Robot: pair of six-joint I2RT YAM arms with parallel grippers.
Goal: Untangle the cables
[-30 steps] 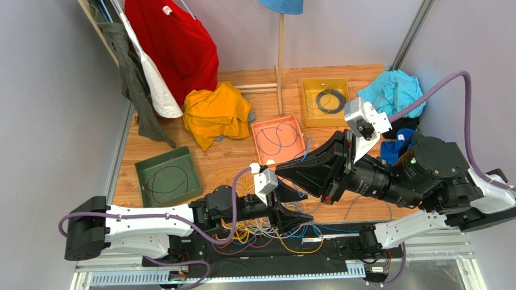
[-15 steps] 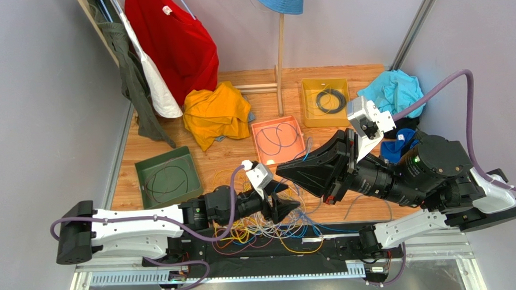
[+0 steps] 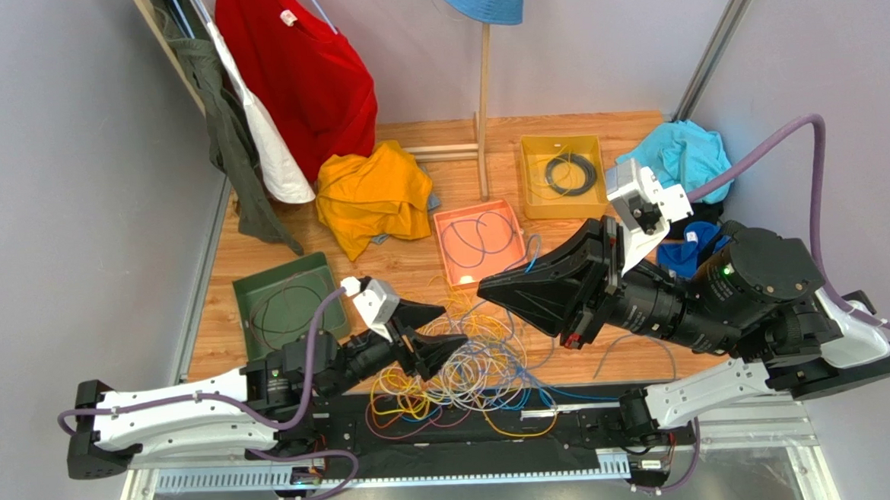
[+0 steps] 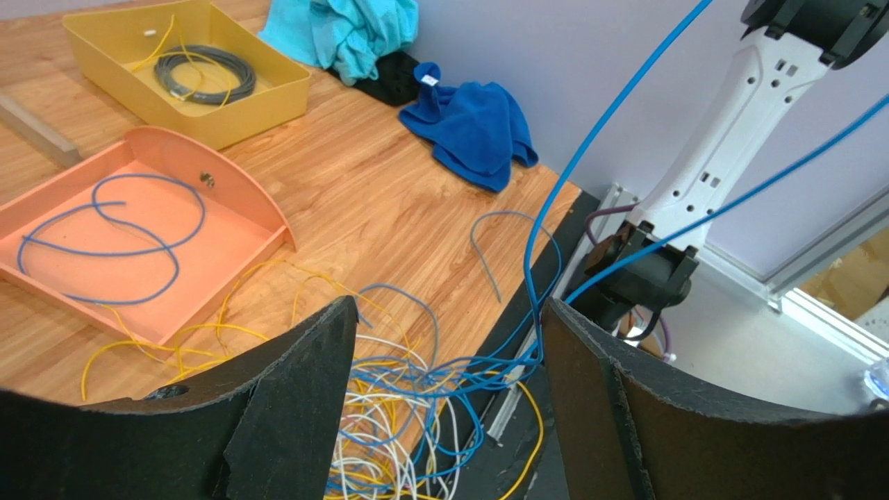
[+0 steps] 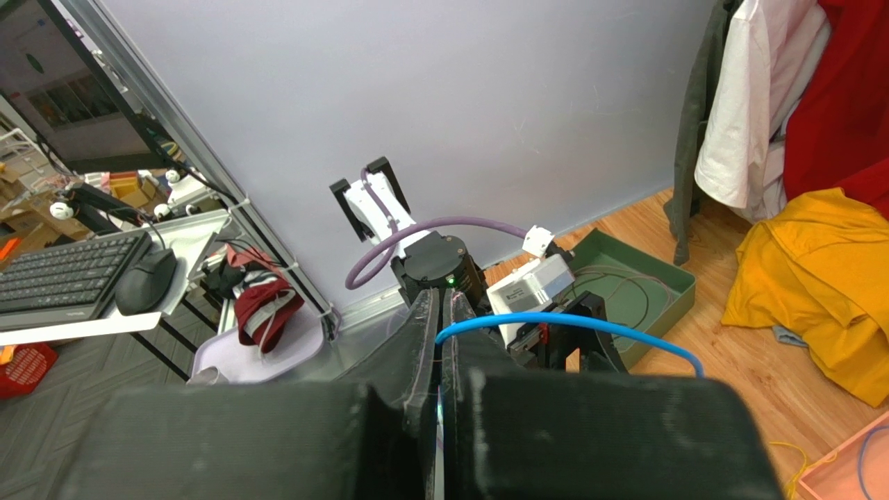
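The left claw (image 3: 451, 325) stands with its fingers wide apart and holds nothing. It hangs well above the left side of the tangled cables (image 3: 473, 374), a loose heap of yellow, white, blue and orange wires at the near edge of the wooden bench (image 3: 405, 277), partly spilling over the dark rail in front of it.

The right claw (image 3: 484, 286) is raised above the heap and points left. Its fingers are pressed together on a blue cable (image 5: 569, 321), which loops out from between them. In the left wrist view two blue strands rise steeply from the heap toward the upper right.

Farther back on the bench sit three trays. The orange tray (image 4: 242, 221) holds a loose blue wire, the yellow tray (image 3: 531, 179) to its right holds a black coil, and the green tray (image 3: 243, 320) at the left holds a dark loop. Crumpled cloths lie along the far side and at the right.
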